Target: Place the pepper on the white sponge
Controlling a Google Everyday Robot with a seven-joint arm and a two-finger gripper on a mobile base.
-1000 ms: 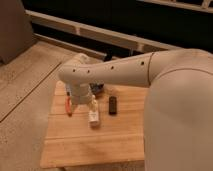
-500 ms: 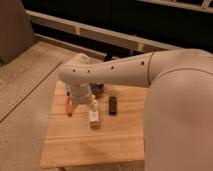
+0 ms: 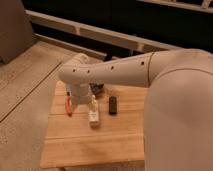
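A slender red-orange pepper (image 3: 67, 107) lies on the left part of the wooden table (image 3: 100, 145). The white sponge (image 3: 94, 117), a small cream block with a yellowish far end, lies just right of it. My white arm reaches in from the right and bends down over the table. The gripper (image 3: 81, 103) hangs at the end of that arm, low between the pepper and the sponge, mostly hidden by the wrist. It stands open and holds nothing. Both the pepper and the sponge rest on the wood.
A small black block (image 3: 113, 105) lies to the right of the sponge. A dark object (image 3: 98, 89) sits behind the wrist near the table's far edge. Speckled floor surrounds the table, and a dark wall with a pale rail runs along the back.
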